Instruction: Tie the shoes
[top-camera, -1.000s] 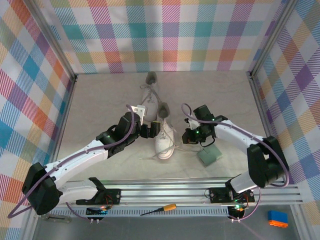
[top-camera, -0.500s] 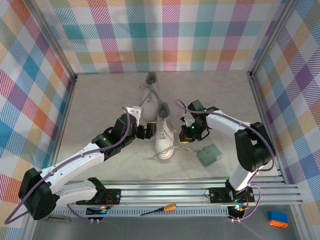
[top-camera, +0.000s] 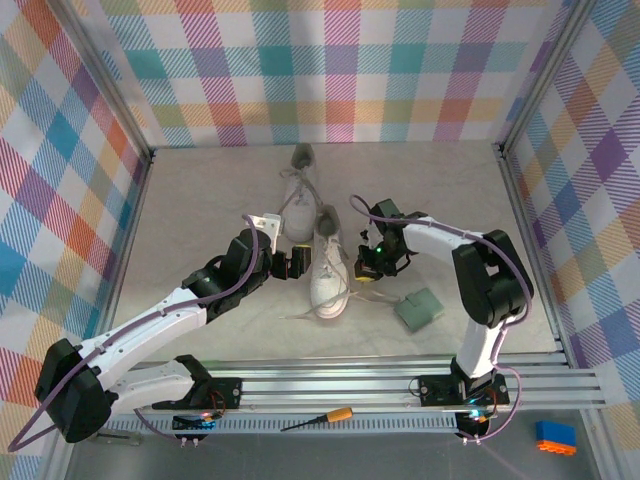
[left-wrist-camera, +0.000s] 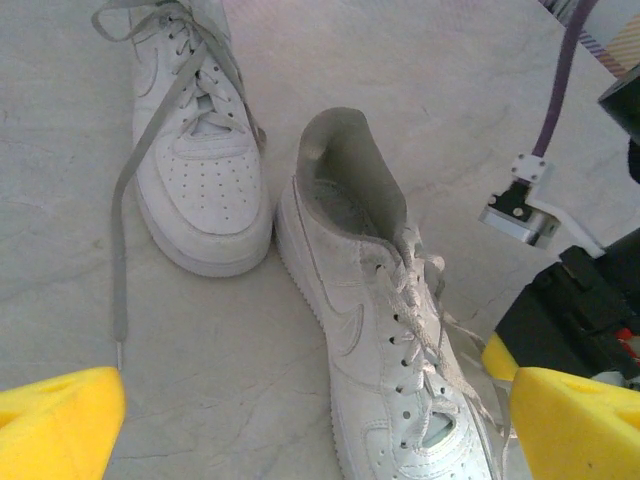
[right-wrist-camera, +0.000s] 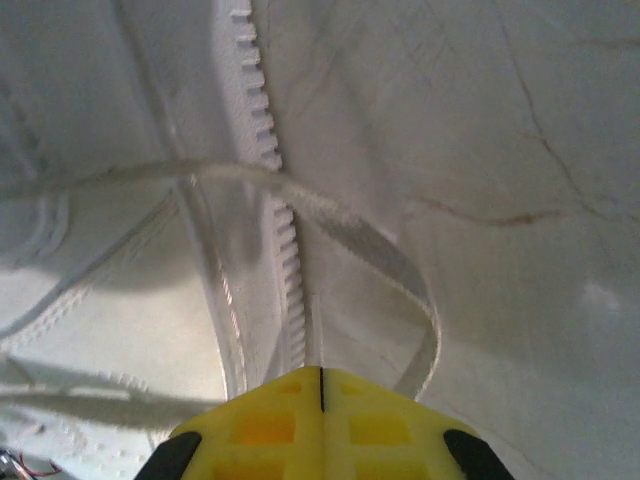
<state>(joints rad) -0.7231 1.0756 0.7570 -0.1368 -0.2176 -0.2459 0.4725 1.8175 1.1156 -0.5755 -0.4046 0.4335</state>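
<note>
**Top view.** Both white sneakers lie at the middle of the desk (top-camera: 200, 200), a pale surface with a marble pattern. The far sneaker (top-camera: 298, 192) sits behind the near sneaker (top-camera: 328, 272) and slightly to its left. Both toes point toward the arm bases. The left claw (top-camera: 296, 262) is just beside the near sneaker on its left. The right claw (top-camera: 366, 270) is low at that sneaker's right side. A green square pad (top-camera: 418, 309) lies further right, apart from both sneakers.

**Left wrist view.** This view adds surface detail.
- The left claw (left-wrist-camera: 315, 430) stands wide, with blunt yellow fingertips (left-wrist-camera: 60, 425) at the two lower corners. It grips nothing.
- The far sneaker (left-wrist-camera: 200, 150) has a perforated toe box, and its flat trailing lace (left-wrist-camera: 120, 260) runs down onto the desk.
- The near sneaker (left-wrist-camera: 380, 340) has a grey-lined opening and slack, criss-crossed lacing.

**Right wrist view.** This view shows the contact zone close up.
- The right claw (right-wrist-camera: 320, 415) is fully closed, its yellow waffle-moulded fingers pressed together along one seam.
- Directly ahead is the toothed sole edge of the near sneaker (right-wrist-camera: 272, 180).
- A flat woven lace loop (right-wrist-camera: 395, 265) crosses the sole edge and curves down to the fingertips. Whether it is pinched between them cannot be determined.
</note>
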